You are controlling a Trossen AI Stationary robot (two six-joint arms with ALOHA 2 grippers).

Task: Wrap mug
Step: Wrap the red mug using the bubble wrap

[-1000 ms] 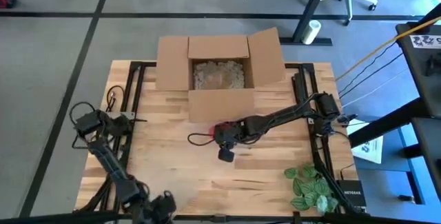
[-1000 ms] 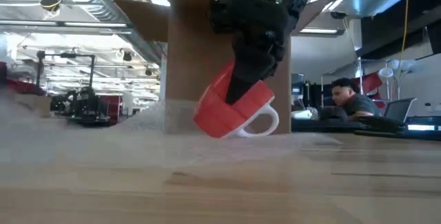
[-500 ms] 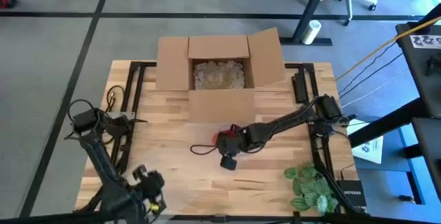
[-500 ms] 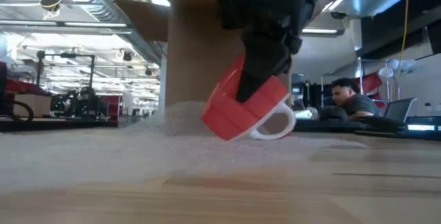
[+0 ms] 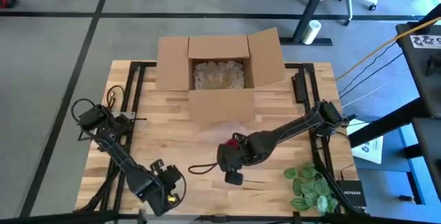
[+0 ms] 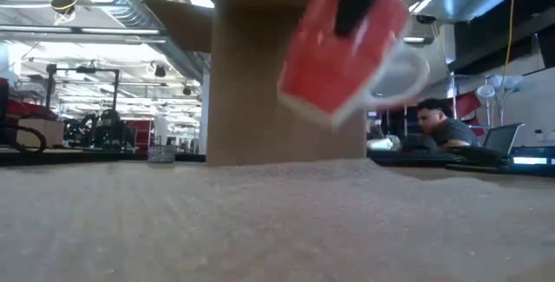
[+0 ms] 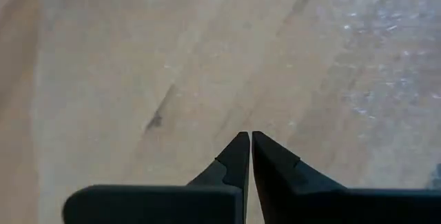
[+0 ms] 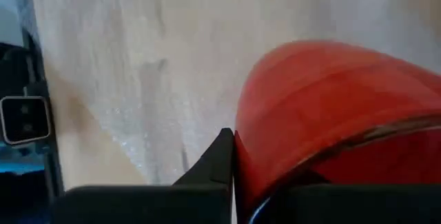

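A red mug (image 6: 347,52) with a white handle (image 6: 408,67) hangs tilted above a clear bubble wrap sheet (image 6: 260,221) that lies spread on the wooden table (image 5: 158,114). My right gripper (image 5: 233,147) is shut on the mug near the table's middle, a little toward the near edge. My left gripper (image 7: 246,138) is shut low over the table at the front left (image 5: 165,186). The sheet lies beneath its fingertips. My right gripper holds the mug near its rim; one finger (image 8: 222,156) lies against the outer wall (image 8: 262,141), and the mug hides the other. It comes from above. The mug hangs tilted and clear of the sheet, handle toward the table's right. Whether my left gripper touches the bubble wrap cannot be told.
An open cardboard box (image 5: 219,72) with packing fill stands at the far middle. A green plant (image 5: 310,186) lies at the near right corner. A dark cable (image 5: 203,169) trails on the table left of the right gripper.
My right gripper has moved toward the near edge and upward, lifting the tilted mug off the bubble wrap. The left gripper has shifted about near the front left corner. In the low view the sheet now reaches closer to the near edge.
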